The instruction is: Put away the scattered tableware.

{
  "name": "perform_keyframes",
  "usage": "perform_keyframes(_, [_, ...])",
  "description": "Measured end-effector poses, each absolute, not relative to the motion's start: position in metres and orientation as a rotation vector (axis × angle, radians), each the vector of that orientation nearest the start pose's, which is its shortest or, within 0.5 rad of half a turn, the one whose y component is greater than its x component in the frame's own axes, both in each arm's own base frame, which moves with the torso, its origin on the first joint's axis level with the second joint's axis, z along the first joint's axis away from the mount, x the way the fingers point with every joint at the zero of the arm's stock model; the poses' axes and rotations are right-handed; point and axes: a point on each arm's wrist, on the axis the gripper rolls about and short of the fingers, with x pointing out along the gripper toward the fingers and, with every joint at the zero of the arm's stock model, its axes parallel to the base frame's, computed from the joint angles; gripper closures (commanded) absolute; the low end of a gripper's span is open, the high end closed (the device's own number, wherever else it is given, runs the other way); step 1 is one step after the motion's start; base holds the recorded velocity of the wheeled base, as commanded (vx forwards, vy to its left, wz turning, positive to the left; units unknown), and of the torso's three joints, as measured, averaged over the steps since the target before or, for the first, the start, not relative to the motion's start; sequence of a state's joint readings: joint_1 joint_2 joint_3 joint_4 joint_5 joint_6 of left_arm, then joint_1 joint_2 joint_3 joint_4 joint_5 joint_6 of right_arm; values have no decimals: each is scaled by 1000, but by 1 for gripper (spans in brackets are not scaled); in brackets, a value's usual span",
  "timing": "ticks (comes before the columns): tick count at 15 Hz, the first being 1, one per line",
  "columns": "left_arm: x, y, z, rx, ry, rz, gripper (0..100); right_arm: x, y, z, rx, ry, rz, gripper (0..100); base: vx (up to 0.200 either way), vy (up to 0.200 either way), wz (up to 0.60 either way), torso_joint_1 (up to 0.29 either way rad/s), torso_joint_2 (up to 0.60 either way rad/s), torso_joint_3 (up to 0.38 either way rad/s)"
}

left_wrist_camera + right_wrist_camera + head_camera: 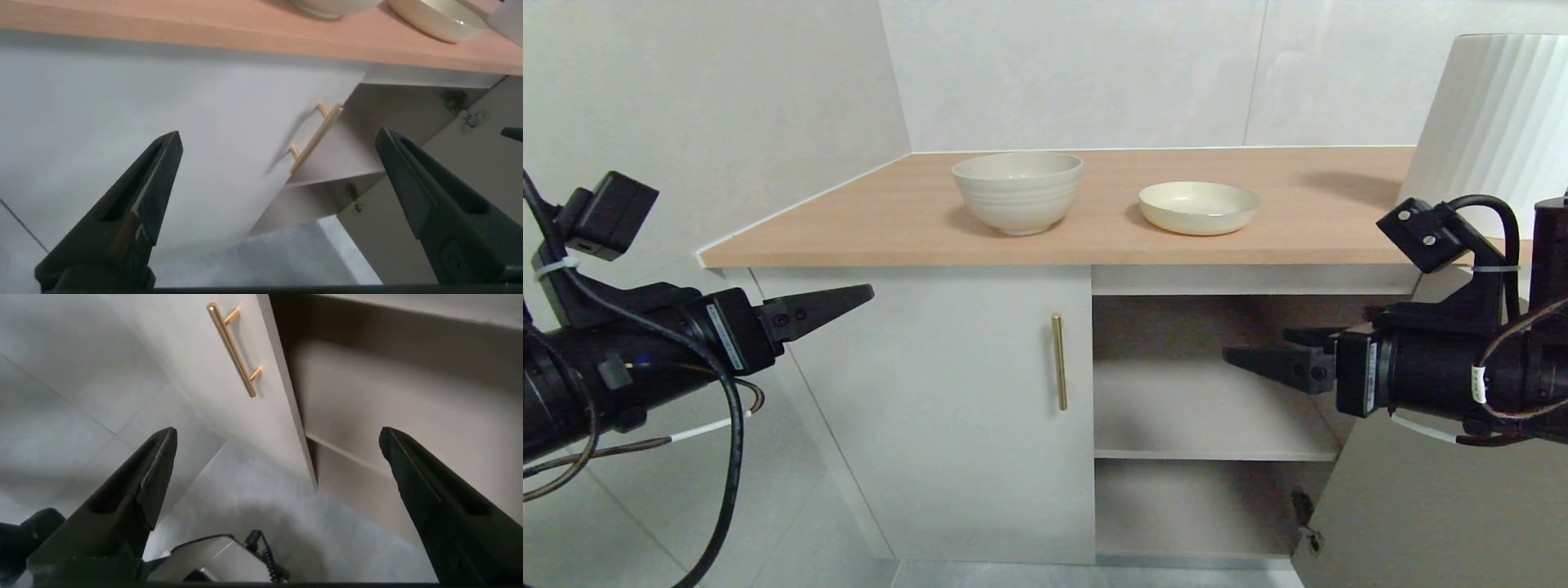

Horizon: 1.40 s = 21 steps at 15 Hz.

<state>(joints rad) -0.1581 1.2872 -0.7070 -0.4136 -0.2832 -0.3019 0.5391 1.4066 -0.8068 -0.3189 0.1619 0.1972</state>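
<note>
Setting: pale tiled walls meet in a corner behind a wood-topped table (1307, 229), which caps a white cabinet (1225, 280).
Deep bowl (1018, 192): cream, ribbed, upright on the table, toward its left part and near the front edge.
Shallow dish (1199, 207): cream, upright on the table, to the right of the deep bowl and apart from it.
Left cabinet door (931, 408): closed, with a vertical brass handle (1058, 362) by its right edge.
Right compartment: open, with a pale shelf (1201, 408) across its middle; the right cabinet door (1421, 506) is swung out toward the camera.
Lampshade (1494, 122): white, pleated, standing at the table's far right.
Left tool (862, 294): held in the air below table height, in front of the closed door's left side, touching nothing; the wrist view shows its fingers wide apart.
Right tool (1255, 343): held level in front of the open compartment, just above the shelf, touching nothing; fingers spread wide apart.
</note>
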Motion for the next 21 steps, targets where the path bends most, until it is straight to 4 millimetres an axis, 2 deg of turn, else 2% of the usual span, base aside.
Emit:
perform_keyframes(3, [201, -38, 238, -307, 236, -413, 0, 201, 124, 232, 133, 295, 673, 0, 0, 0, 0, 0, 0, 0])
perform_keyframes(7, [202, -39, 237, -307, 241, -414, 0, 199, 123, 227, 103, 283, 677, 0, 0, 0, 0, 62, -232, -239])
perform_keyframes(21, [208, -40, 231, -309, 269, -409, 0, 204, 125, 221, 93, 302, 671, 0, 0, 0, 0, 177, -457, -266])
